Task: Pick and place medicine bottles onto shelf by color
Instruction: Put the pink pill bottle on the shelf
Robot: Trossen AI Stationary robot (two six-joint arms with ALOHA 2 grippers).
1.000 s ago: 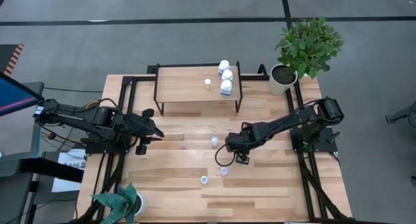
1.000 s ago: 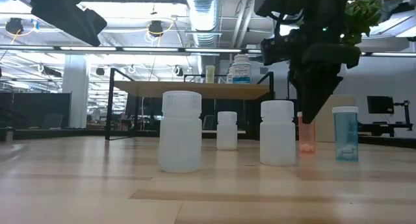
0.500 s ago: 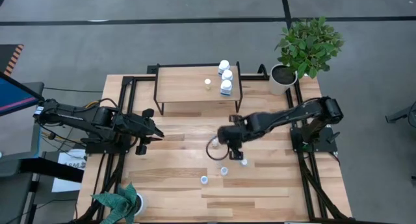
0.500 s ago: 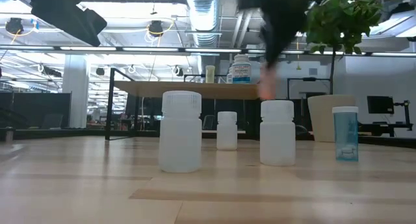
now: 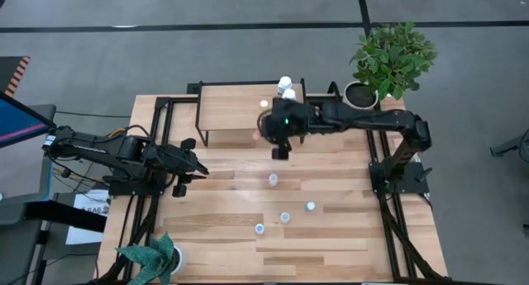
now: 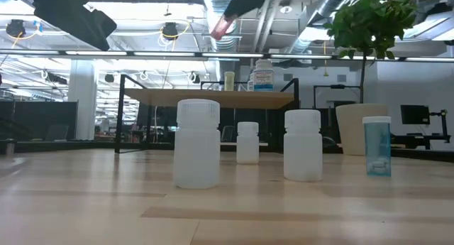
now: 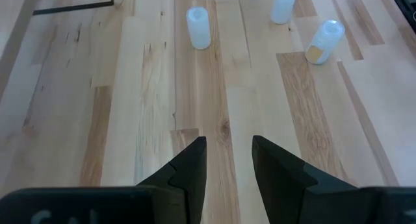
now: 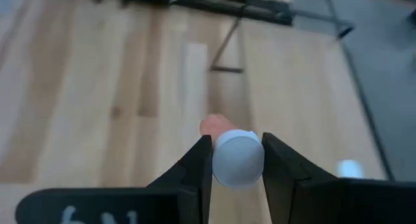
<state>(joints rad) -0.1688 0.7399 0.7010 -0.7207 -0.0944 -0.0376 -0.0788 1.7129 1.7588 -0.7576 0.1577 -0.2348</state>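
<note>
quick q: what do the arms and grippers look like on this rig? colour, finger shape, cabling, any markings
Both arms are dark, near-black, jointed links. The left gripper and right gripper each have two flat black fingers tapering to angular, stepped tips. Pale handwritten marks sit on each wrist housing, cropped and unreadable. Loose cables and a small red-and-blue detail show near the left arm's base in the high view.

Little can be read. White handwriting (image 7: 45, 217) on the dark body of the left hand's wrist mount, at the 7 o'clock corner of its own view, is cut off and illegible. Similar white marks (image 8: 78, 216) on the right wrist mount cannot be made out either. The bluish label (image 6: 263, 77) on a white bottle (image 6: 263, 69) on the shelf (image 6: 213, 97) carries print too small to read.
</note>
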